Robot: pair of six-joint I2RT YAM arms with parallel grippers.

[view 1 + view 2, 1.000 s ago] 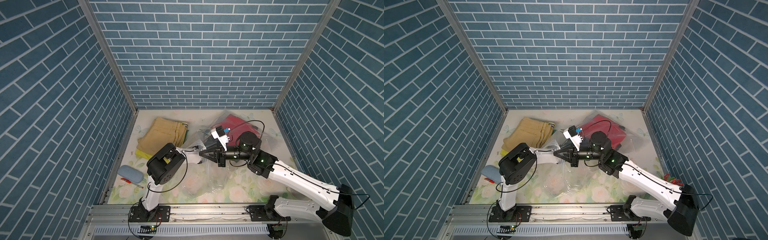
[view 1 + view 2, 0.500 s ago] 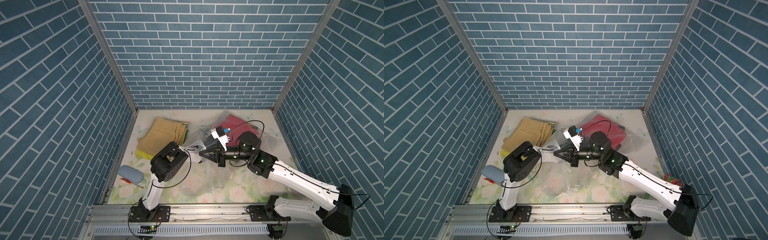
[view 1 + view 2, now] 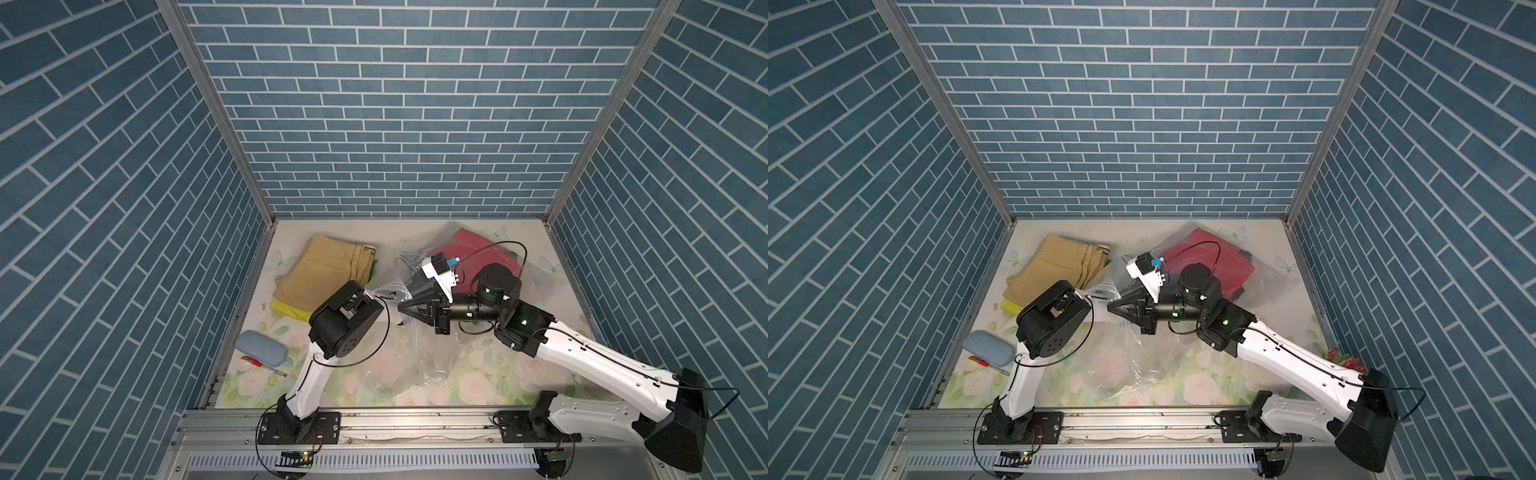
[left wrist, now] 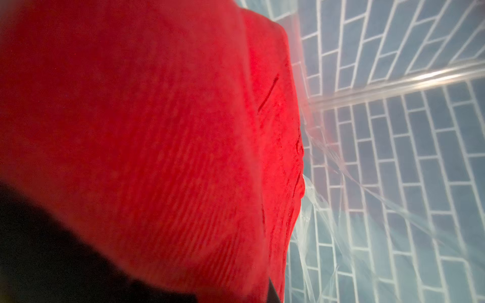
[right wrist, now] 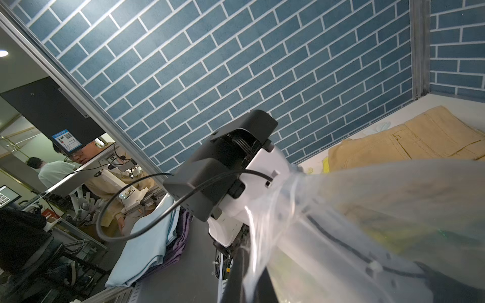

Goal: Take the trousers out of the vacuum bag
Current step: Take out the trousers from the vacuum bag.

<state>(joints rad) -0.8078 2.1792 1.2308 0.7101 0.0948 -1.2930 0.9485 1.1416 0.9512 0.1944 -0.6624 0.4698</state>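
Near the middle of the flower-printed table (image 3: pixel 552 332), the right gripper (image 3: pixel 402 306) was pinched tight on a lifted fold of the large, crinkly transparent plastic vacuum bag (image 3: pixel 415 368). From its wrist camera the film (image 5: pixel 367 210) fanned out from between the fingers, which were themselves cut off at the frame edge.

The left arm (image 3: pixel 345 320) reached into the bag's mouth. The left gripper was buried under plastic and the right arm in both top views, so I could not tell whether its fingers were wide or closed. Its wrist camera showed blurred folded red cloth trousers (image 4: pixel 157 131) pressed close and, beside them, the blue tiled wall through clear film, with a dark shape in one corner, finger or black cloth, I couldn't say.

Those red trousers (image 3: pixel 469 249) lay inside the bag toward the back wall. Outside it, by the left wall, sat folded beige trousers (image 3: pixel 324 270) on bright yellow trousers (image 3: pixel 286 309), mostly covered. A blue-grey oval pouch (image 3: pixel 261 353) lay nearer the front.
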